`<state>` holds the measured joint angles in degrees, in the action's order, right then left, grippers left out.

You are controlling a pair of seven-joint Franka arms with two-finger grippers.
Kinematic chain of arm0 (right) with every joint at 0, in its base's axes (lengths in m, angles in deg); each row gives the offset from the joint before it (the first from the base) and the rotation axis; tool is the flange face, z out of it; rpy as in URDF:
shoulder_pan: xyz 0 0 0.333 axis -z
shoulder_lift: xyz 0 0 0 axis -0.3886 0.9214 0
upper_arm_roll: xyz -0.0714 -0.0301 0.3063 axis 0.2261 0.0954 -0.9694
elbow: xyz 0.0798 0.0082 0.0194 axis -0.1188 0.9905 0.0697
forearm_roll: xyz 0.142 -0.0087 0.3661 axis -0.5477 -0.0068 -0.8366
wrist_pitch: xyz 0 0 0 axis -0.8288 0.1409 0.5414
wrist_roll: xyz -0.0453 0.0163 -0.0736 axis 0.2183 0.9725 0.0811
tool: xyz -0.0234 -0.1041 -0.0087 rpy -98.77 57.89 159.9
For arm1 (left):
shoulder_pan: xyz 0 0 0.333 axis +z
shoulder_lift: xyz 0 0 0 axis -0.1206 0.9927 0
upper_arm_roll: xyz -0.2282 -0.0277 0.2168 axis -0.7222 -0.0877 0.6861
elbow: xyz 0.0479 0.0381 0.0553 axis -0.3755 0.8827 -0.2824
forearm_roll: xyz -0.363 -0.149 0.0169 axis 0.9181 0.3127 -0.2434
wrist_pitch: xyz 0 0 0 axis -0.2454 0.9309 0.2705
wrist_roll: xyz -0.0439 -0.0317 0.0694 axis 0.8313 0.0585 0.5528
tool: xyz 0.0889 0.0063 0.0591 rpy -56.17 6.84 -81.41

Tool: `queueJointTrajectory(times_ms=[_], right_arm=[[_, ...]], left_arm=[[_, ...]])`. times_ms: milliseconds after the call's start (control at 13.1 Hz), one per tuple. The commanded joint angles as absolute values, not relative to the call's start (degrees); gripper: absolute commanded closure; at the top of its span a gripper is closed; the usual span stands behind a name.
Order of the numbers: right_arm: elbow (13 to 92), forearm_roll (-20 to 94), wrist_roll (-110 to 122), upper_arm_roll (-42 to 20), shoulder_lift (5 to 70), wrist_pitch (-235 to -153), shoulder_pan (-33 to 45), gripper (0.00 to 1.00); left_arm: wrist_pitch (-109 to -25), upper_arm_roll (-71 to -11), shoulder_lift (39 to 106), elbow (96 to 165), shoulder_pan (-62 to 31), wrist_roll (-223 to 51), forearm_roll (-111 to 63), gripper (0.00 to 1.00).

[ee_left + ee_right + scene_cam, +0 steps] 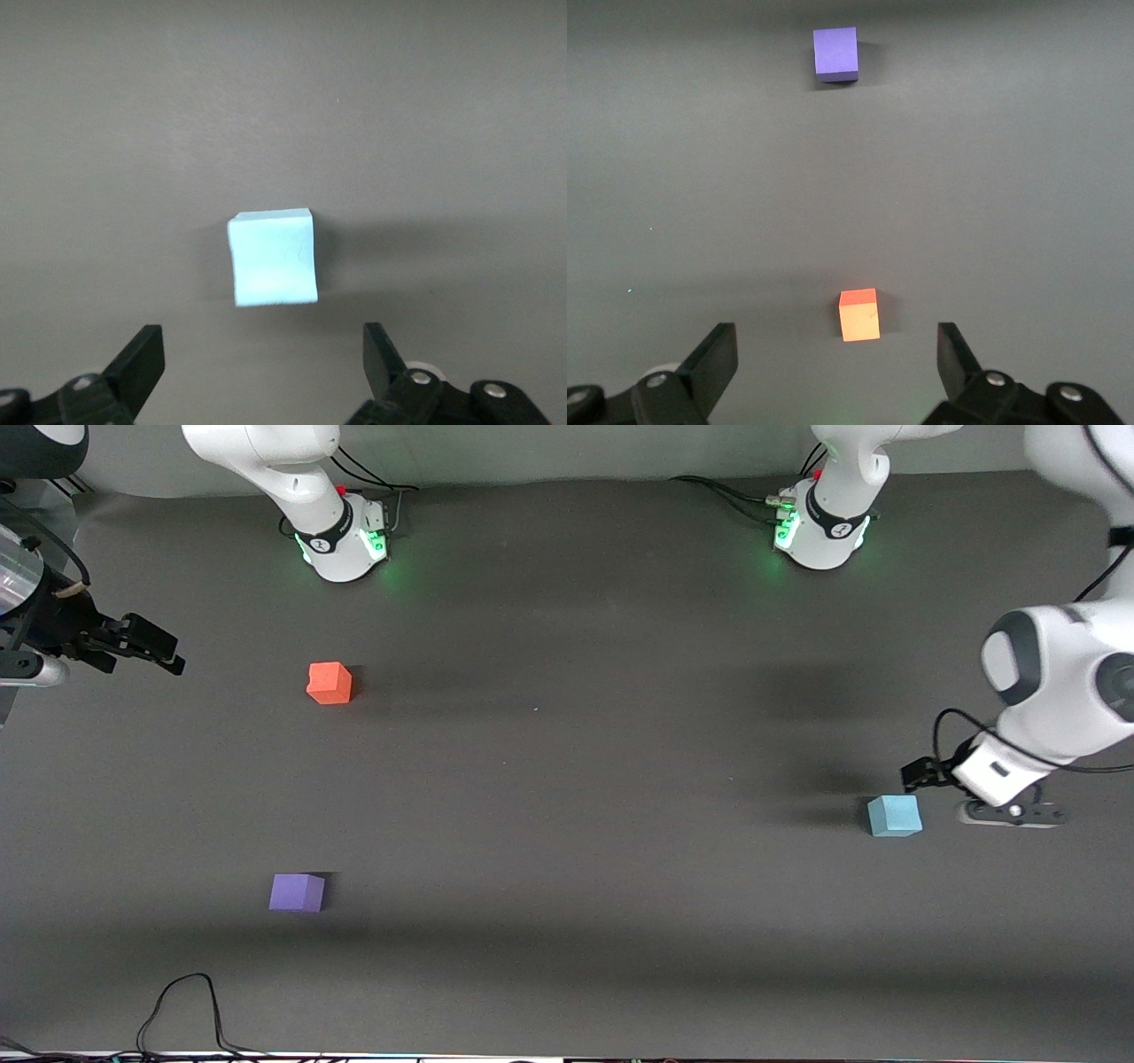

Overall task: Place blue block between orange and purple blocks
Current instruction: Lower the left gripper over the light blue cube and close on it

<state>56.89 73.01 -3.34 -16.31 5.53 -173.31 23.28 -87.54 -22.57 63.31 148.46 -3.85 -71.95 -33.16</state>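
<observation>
While jaws of both the left gripper (264, 354) and idle right gripper (837, 354) gape, lower squarely astride the blue block (272, 257) before closing.

The left gripper (921, 775) was held low at the frame's right edge, fingers (142, 359) spread wide; the right gripper (164, 651) was parked open at upper left

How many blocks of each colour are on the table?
Orange block: 1
Purple block: 1
Blue block: 1
Total: 3 blocks
</observation>
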Motion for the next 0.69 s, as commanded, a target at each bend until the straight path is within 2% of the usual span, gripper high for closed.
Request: queueJointTrajectory(times_ms=[0,229,458,535,611], right_arm=[[58.04,73.55,-2.16,-16.51,4.80,-174.52,23.75,0.00],[58.04,73.55,-2.16,-16.51,4.80,-174.52,23.75,0.00],[58.04,73.55,-2.16,-16.51,4.89,-174.61,23.75,0.00],[58.04,73.55,-2.07,-16.51,4.89,-174.61,23.75,0.00],[58.04,73.55,-2.15,-16.51,4.89,-174.61,23.75,0.00]], left_arm=[[-97.23,-22.32,68.89,151.20,-4.46,-73.03,-33.39,0.00],[-101.65,-22.32,73.38,150.50,-4.20,-73.21,-33.39,0.00],[-102.01,-22.32,75.23,148.57,-3.94,-73.21,-33.30,0.00],[-101.49,-22.32,75.33,148.13,-3.85,-73.21,-33.30,0.01],[-101.14,-22.32,75.41,147.26,-3.93,-73.30,-33.30,0.09]])
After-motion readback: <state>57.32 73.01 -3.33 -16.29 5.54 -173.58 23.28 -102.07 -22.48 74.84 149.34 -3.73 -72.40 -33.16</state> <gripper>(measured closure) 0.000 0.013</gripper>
